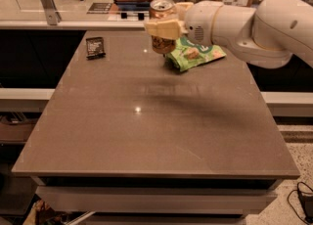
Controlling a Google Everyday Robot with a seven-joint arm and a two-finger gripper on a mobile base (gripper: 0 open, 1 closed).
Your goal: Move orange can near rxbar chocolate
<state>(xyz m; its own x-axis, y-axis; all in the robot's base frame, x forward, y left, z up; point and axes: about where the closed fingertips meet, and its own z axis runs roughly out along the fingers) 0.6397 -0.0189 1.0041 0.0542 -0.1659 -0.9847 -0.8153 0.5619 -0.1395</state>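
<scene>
The orange can [162, 11] has an orange-brown body and a silver top. It is held upright in the air above the far middle of the table. My gripper [164, 27] is shut on the can, its pale fingers [159, 27] wrapped across the can's middle. The white arm reaches in from the right. The rxbar chocolate [95, 47] is a small black flat bar lying on the table at the far left, well to the left of the can.
A green snack bag [196, 54] lies on the table just right of and below the can. The brown table [146, 121] has its front edge near the camera. A glass rail with posts [48, 1] runs behind the table.
</scene>
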